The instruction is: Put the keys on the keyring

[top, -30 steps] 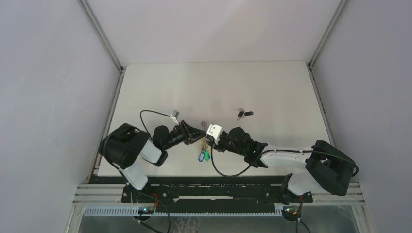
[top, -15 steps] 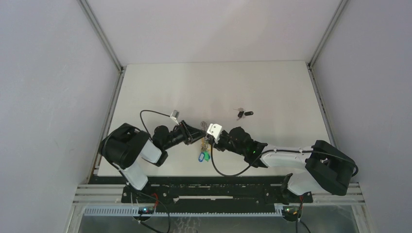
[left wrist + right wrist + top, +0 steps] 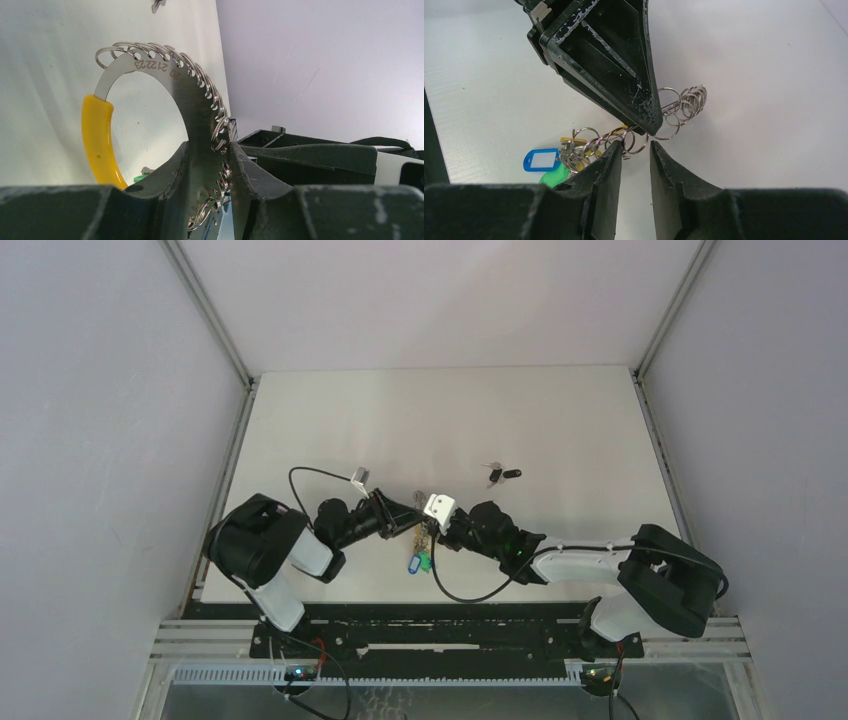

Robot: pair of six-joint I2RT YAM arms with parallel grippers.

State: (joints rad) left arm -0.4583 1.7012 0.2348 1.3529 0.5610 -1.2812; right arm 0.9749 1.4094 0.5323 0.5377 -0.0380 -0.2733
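Observation:
My left gripper (image 3: 209, 146) is shut on the keyring (image 3: 150, 65), a flat silvery arc lined with small split rings and a yellow sleeve (image 3: 95, 135). It holds the ring upright above the table. In the right wrist view my right gripper (image 3: 635, 144) stands open with a narrow gap, its tips right under the ring's small loops (image 3: 684, 102) and the left gripper's fingers (image 3: 624, 55). Nothing is clamped between them. Keys with a blue tag (image 3: 541, 160) and a green tag (image 3: 555, 176) hang at the ring's lower end. From above, both grippers meet near the keyring (image 3: 424, 524).
A small bunch of black and silvery keys lies on the white table (image 3: 560, 420), to the right and behind the grippers. The hanging tags (image 3: 417, 562) sit just in front of them. Grey walls close in the table on three sides.
The right gripper's jaws have drawn a little closer together, and the right arm has edged slightly left. The left gripper and the keyring have stayed put.

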